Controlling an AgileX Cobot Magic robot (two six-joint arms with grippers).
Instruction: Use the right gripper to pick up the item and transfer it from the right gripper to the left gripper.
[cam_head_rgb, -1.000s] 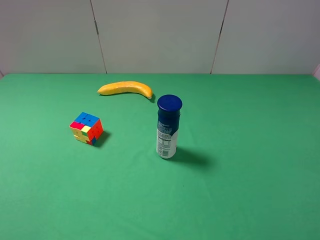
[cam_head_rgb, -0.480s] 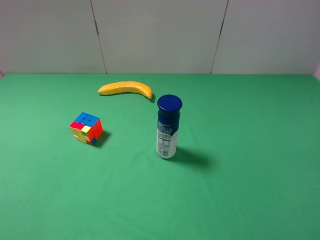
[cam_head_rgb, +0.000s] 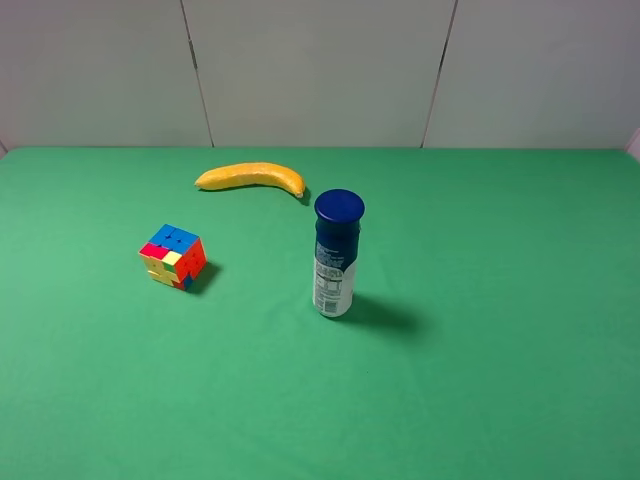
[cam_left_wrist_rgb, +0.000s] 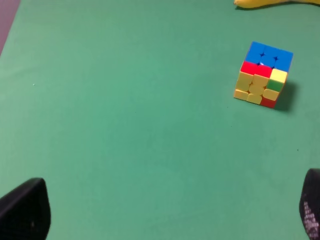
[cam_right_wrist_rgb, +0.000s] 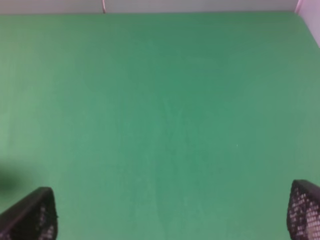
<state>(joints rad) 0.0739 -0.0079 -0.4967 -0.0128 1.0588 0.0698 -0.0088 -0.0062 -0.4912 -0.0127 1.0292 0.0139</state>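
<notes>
The puzzle cube (cam_head_rgb: 173, 256) sits on the green table at the left, blue face up, with red and yellow sides. It also shows in the left wrist view (cam_left_wrist_rgb: 263, 75), well ahead of my left gripper (cam_left_wrist_rgb: 167, 212), whose fingertips (cam_left_wrist_rgb: 25, 210) stand wide apart and hold nothing. My right gripper (cam_right_wrist_rgb: 170, 215) is open too, its fingertips (cam_right_wrist_rgb: 32, 215) wide apart over bare green cloth. No cube shows in the right wrist view. Neither arm shows in the exterior high view.
A yellow banana (cam_head_rgb: 251, 177) lies behind the cube; its end shows in the left wrist view (cam_left_wrist_rgb: 270, 2). A white bottle with a blue cap (cam_head_rgb: 336, 254) stands upright mid-table, right of the cube. A pale wall closes the back of the table.
</notes>
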